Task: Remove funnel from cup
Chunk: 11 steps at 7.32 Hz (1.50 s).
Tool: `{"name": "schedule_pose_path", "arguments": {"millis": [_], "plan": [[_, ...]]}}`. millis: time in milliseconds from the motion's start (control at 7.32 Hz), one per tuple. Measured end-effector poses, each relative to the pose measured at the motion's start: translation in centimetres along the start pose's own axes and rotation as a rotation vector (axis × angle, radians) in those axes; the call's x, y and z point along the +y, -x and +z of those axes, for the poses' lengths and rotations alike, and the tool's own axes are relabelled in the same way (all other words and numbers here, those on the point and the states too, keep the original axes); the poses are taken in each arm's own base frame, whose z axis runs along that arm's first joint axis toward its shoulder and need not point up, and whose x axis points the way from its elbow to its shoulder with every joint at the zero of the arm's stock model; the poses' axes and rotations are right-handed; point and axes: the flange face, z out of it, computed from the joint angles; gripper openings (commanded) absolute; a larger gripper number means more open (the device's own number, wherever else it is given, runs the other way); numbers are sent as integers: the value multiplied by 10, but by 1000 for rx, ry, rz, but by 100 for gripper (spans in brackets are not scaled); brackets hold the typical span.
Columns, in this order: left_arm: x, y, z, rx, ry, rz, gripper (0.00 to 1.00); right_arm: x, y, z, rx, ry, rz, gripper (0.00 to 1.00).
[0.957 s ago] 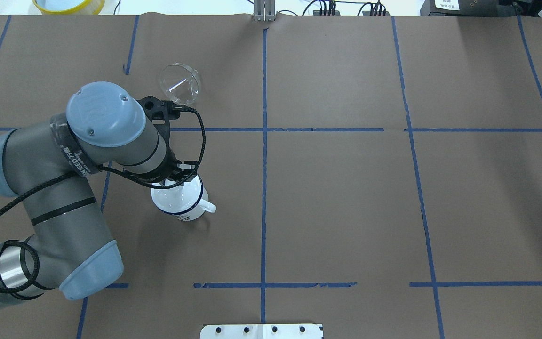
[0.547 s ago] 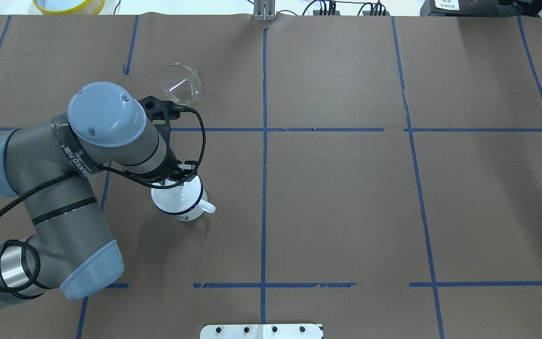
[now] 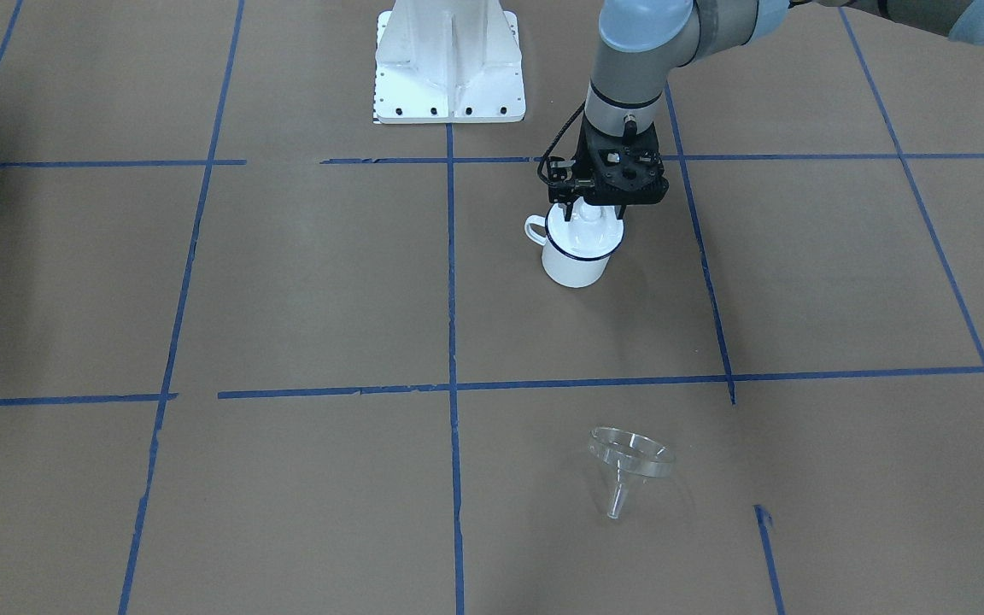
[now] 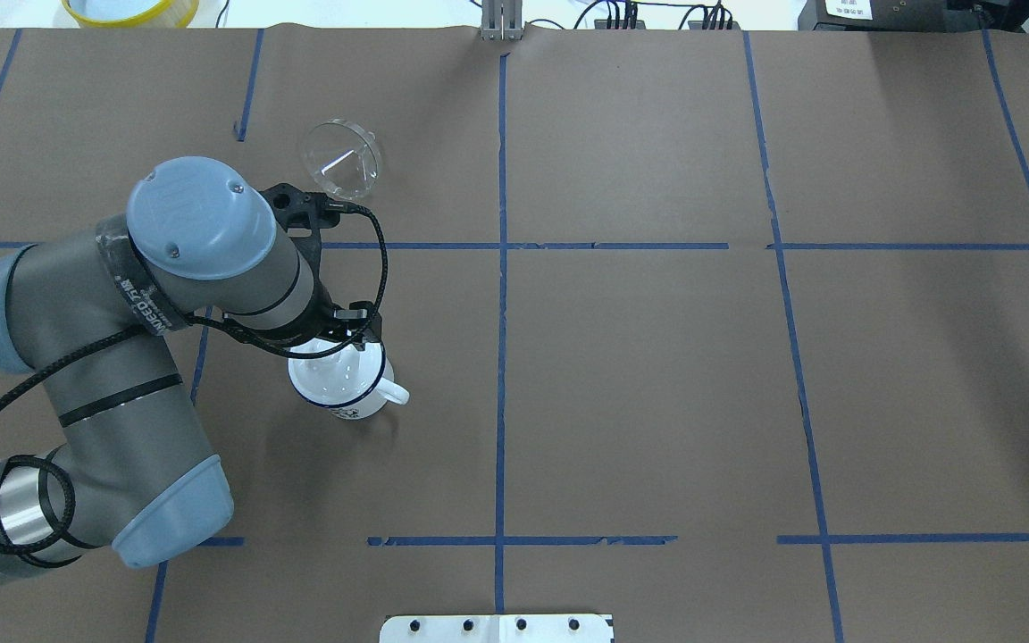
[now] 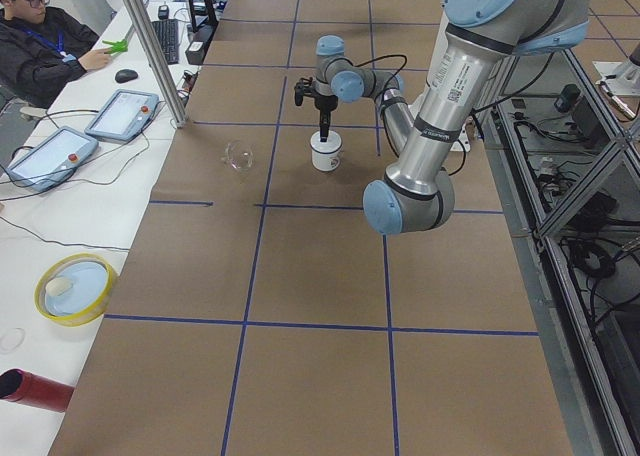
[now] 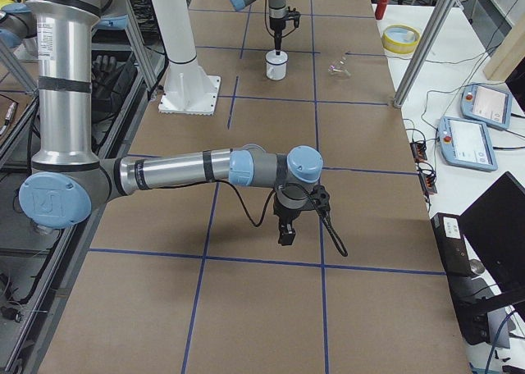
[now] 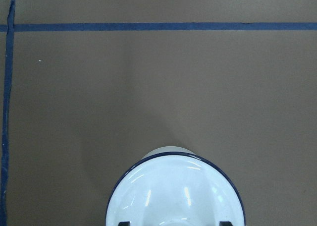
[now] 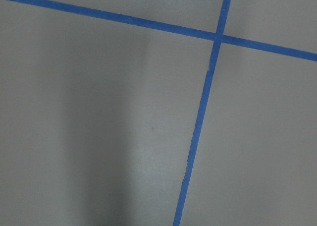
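Clear funnel (image 4: 342,159) already lies on the table (image 4: 657,402) at twelve o'clock from the cup (image 4: 345,388), well apart, so removal looks done, while the left gripper (image 3: 586,220) hangs over the cup, fingers (image 7: 124,224) spread, holding nothing visible.

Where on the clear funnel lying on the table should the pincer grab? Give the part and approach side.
Probably the raised rim of the funnel. It lies tipped on the table, spout pointing away from the robot, mouth open upward and towards it. Come from above and clamp the thin wall inside and out; the spout is slim and low.
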Motion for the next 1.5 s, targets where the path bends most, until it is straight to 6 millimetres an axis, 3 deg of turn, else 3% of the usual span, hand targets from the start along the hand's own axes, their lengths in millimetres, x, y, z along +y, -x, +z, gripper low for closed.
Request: {"name": "schedule_pose_path", "arguments": {"millis": [137,273,410,547,820,1094,1230,1367,1504], "plan": [[-8,11,-11,6,-20,49,99,0,0,0,0,0,0,100],[-26,40,-28,2,-47,132,99,0,0,0,0,0,0,100],[-49,85,-46,-6,-54,232,99,0,0,0,0,0,0,100],[-75,146,-64,-17,-51,335,100,0,0,0,0,0,0,100],[-108,296,-94,-48,-24,410,100,0,0,0,0,0,0,100],[-117,449,-89,-94,43,404,100,0,0,0,0,0,0,100],[-112,508,-77,-109,86,361,100,0,0,0,0,0,0,100],[-107,554,-70,-117,113,299,100,0,0,0,0,0,0,100],[-101,587,-70,-103,120,238,100,0,0,0,0,0,0,100]]}}
